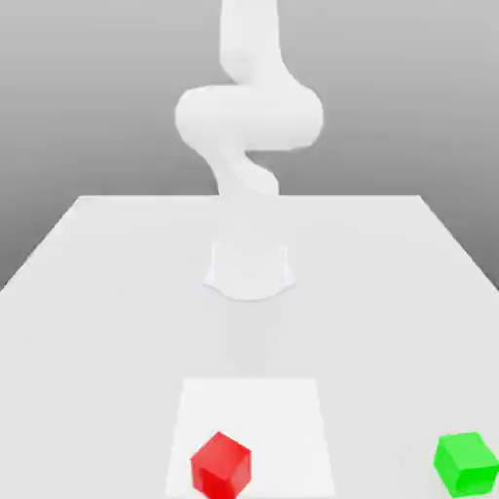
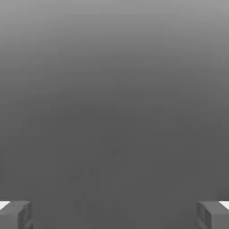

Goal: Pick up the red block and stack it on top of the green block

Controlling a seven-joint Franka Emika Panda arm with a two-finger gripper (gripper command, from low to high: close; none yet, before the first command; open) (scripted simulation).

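Red block (image 1: 221, 467): plain solid red cube, flat faces, crisp edges, no markings showing. It's sitting turned, one vertical edge facing out, one side face a bit darker than the top. It's resting on the white square patch (image 1: 250, 429) of the pale tabletop (image 1: 117, 341), over toward that patch's near edge, on the exterior view's left part of it. Green block (image 1: 466, 464): same sort of cube, bright green, lighter top, darker front. It's lying on the tabletop off the patch, well apart from the red one, toward the exterior view's right.

Fingers (image 2: 114, 215): standing wide apart, released, nothing between them. Hand view is showing plain grey between and beyond the tips. Neither block is touching them; red one is lying clear of the grip. Can't tell its exact bearing from the fingers. White arm (image 1: 249, 117) is rising behind both blocks, its base (image 1: 250, 273) standing on the tabletop.
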